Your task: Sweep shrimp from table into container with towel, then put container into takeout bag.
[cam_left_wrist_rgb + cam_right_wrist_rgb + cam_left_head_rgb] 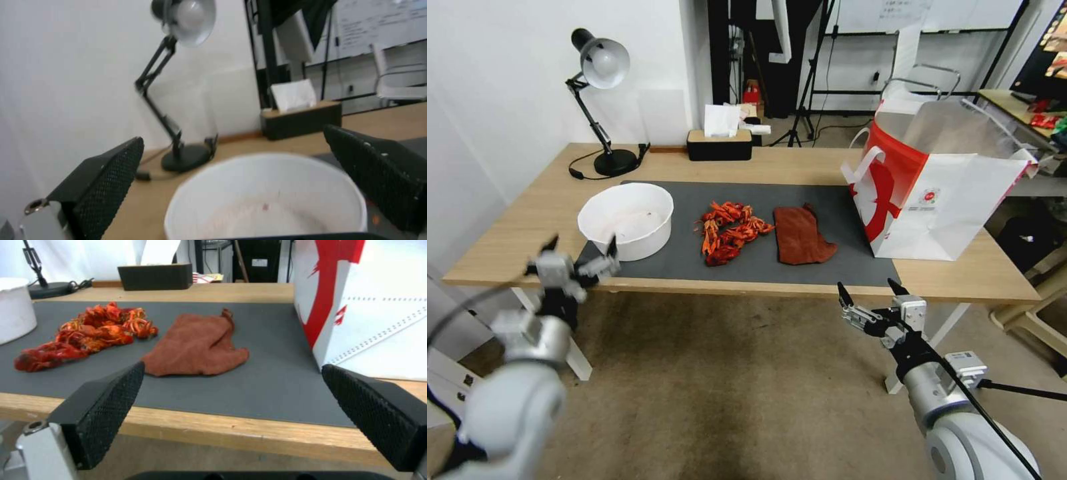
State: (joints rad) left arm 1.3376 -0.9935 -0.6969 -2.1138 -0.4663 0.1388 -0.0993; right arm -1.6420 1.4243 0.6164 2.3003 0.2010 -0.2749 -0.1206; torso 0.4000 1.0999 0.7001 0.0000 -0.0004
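- Table (pixel 547 200): light wood top, carrying a dark grey mat (pixel 827 200) that serves as the reference for every entry below.
- Container (pixel 626 220): white round bowl, upright on the mat's left end, its rim reaching past the mat's left edge; inside looks bare apart from faint specks.
- Shrimp (pixel 730 232): red-orange heap on the mat's middle, just right of the container, apart from it.
- Towel (pixel 800 235): rust-brown cloth, flat on the mat, just right of the shrimp.
- Takeout bag (pixel 940 193): red and white, upright and open-topped, over the mat's right edge.
- Desk lamp (pixel 602 100) and black tissue box (pixel 719 143): on bare wood behind the mat.
- Left gripper (pixel 580 257): jaws spread wide, empty, by the mat's near left corner, in front of the container.
- Right gripper (pixel 870 290): jaws spread wide, empty, off the table's near edge, below the mat's right corner.
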